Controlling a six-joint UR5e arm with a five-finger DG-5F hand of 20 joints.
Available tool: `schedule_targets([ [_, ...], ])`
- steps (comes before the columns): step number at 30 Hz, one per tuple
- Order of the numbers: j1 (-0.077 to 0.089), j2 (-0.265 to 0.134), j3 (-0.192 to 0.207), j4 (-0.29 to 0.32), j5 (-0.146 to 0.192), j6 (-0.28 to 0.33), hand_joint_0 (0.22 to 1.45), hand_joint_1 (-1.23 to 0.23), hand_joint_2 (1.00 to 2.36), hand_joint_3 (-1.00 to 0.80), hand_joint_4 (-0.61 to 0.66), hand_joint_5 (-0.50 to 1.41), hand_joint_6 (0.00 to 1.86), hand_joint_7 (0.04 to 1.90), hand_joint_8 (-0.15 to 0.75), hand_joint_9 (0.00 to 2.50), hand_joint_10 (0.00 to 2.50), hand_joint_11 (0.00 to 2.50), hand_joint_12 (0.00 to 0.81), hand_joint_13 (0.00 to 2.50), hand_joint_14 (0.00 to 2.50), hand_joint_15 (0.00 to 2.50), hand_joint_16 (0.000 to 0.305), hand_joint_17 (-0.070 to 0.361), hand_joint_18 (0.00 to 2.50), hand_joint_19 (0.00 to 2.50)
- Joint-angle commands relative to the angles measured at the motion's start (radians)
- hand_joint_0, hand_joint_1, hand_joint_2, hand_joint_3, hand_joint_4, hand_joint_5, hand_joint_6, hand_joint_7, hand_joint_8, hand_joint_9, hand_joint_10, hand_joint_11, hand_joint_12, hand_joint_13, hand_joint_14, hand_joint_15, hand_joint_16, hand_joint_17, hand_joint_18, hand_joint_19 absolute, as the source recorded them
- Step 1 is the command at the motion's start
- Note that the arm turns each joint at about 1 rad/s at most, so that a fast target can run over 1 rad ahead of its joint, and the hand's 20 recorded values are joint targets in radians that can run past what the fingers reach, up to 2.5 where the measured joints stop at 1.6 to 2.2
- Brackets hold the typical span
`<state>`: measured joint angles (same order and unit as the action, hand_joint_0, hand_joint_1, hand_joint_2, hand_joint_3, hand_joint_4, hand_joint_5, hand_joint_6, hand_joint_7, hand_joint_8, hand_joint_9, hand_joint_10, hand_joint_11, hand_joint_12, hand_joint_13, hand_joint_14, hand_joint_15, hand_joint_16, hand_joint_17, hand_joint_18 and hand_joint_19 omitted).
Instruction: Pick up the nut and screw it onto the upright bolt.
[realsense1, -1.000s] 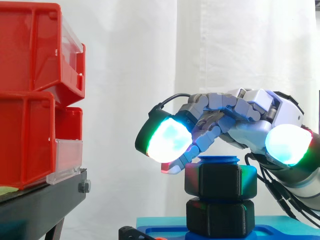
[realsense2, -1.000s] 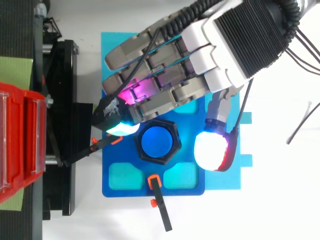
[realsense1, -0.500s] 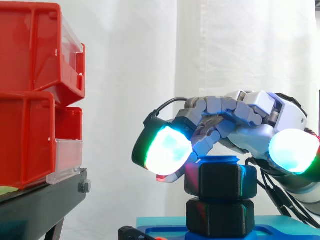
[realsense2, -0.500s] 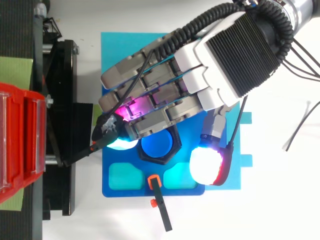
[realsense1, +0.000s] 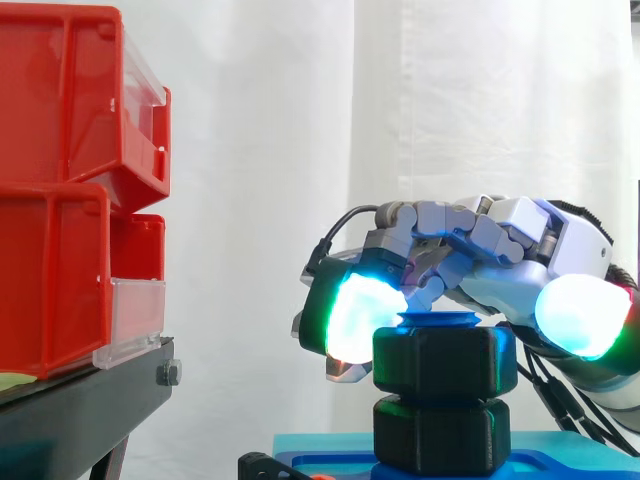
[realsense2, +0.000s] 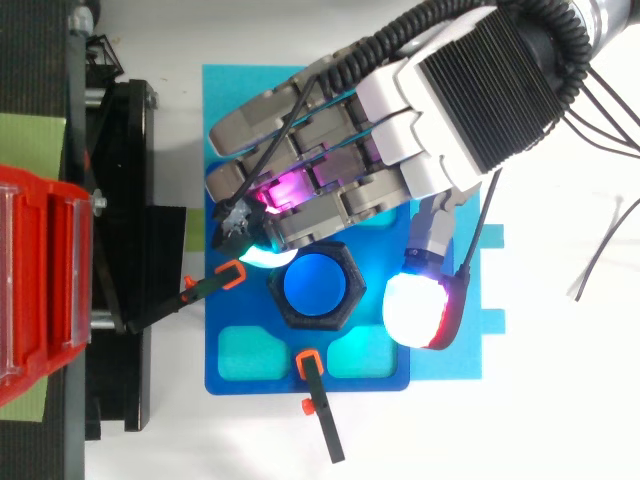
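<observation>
Nut (realsense1: 445, 362): one, stacked on black hex piece (realsense1: 440, 435) in side view.
Bolt (realsense2: 312, 285): one, blue.
Robot hand (realsense2: 440, 130): over nut; grip cannot be told.

Nut (realsense1: 445, 362): black plastic, matt, faintly grainy flats.
Bolt (realsense2: 311, 286): blue plastic, smooth top face, mild sheen.
Base plate (realsense2: 240, 375): blue plastic, smooth, semi-gloss; paler turquoise insets.
Hand (realsense2: 480, 90): back under ribbed matt black cover; grey and white hard plastic shells, smooth, satin.
Bins (realsense1: 60, 200): red plastic, glossy; clear plastic front panels (realsense1: 132, 322).
Stand (realsense1: 80, 410): black, matt, looks like metal; bare metal screw head (realsense1: 168, 374).
Curtain (realsense1: 300, 100): white cloth, soft folds.
</observation>
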<state>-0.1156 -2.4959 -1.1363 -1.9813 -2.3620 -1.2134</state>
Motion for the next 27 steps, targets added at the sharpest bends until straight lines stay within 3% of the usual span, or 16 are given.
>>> schedule_targets([
  [1,-0.007,0.0,0.0,0.006,-0.006,0.0,0.46,-0.18,1.0,-0.5,0.14,0.05,0.5,1.33,0.25,1.14,0.0,0.0,0.183,0.9,0.0,0.0,0.02,0.044,0.69,0.05],
  [9,-0.03,0.0,0.001,0.056,-0.042,0.011,0.46,-0.18,1.0,-0.5,0.14,0.07,0.5,1.37,0.246,1.19,0.0,0.0,0.17,0.94,0.0,0.0,0.019,0.042,0.73,0.05],
  [15,-0.036,0.0,0.001,0.068,-0.046,0.029,0.46,-0.19,1.0,-0.5,0.15,0.07,0.5,1.38,0.25,1.22,0.0,0.0,0.167,0.95,0.0,0.0,0.018,0.04,0.74,0.05],
  [27,-0.032,0.0,0.05,0.062,-0.062,0.041,0.45,-0.18,1.0,-0.5,0.24,-0.04,0.5,0.92,0.248,1.1,0.0,0.0,0.194,0.87,0.0,0.0,0.024,0.054,0.68,0.11],
])
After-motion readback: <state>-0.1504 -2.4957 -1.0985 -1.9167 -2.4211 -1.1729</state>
